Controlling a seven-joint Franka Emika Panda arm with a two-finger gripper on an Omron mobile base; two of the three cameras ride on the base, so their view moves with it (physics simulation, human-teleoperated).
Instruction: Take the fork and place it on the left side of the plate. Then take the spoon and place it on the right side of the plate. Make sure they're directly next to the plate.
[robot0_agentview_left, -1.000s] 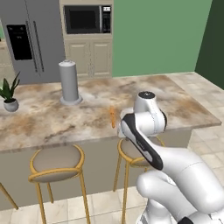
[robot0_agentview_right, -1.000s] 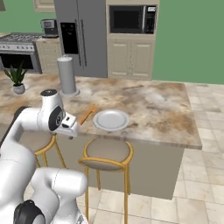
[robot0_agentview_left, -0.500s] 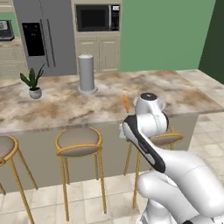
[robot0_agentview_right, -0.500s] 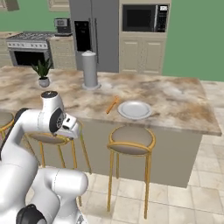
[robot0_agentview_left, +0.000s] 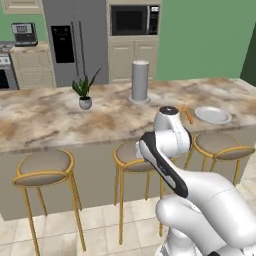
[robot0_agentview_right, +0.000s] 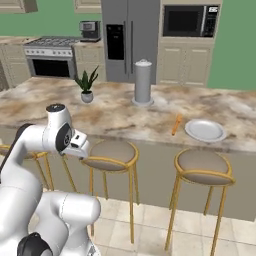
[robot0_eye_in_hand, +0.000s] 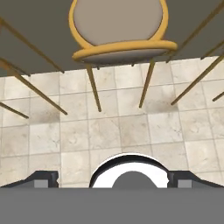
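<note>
Lying on the marble counter (robot0_agentview_right: 115, 117), the fork (robot0_agentview_right: 176, 124) is seen just left of the plate (robot0_agentview_right: 205, 130); the spoon cannot be made out. The arm is folded low before the counter, its gripper (robot0_eye_in_hand: 112, 179) aimed down at a stool (robot0_eye_in_hand: 118, 26) and floor tiles, fingertips set wide apart, nothing held.

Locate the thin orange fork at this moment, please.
The thin orange fork lies on the marble counter, just left of the round grey-white plate, with the grey cylindrical canister further back-left.
</note>
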